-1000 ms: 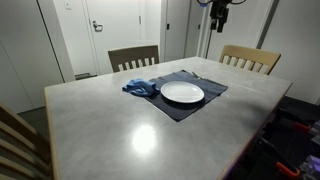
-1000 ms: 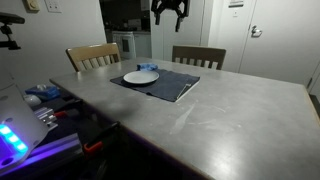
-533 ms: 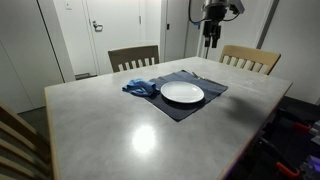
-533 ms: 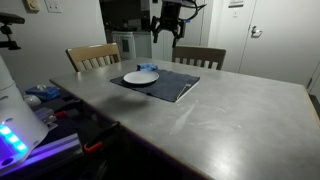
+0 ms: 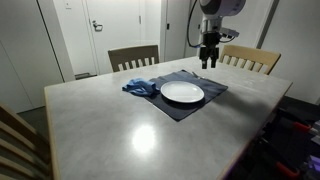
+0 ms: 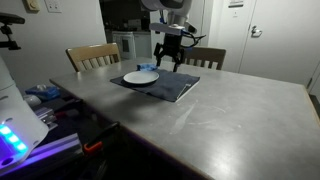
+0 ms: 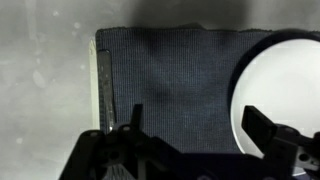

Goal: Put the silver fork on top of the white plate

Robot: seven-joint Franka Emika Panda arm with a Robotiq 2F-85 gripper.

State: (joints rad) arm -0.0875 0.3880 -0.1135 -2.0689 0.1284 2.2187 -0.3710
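Note:
The white plate sits on a dark placemat on the grey table; both exterior views show it. In the wrist view the silver fork lies along the left edge of the placemat, with the plate at the right. My gripper hangs over the placemat's far side, beside the plate. Its fingers are open and empty, above the mat between fork and plate.
A crumpled blue cloth lies on the placemat's corner next to the plate. Two wooden chairs stand at the table's far side. Tools and gear sit at the table's edge in an exterior view.
The arm has come down from high above the table to just over the placemat near the plate. The gripper stays open. Plate, cloth and fork have not moved.

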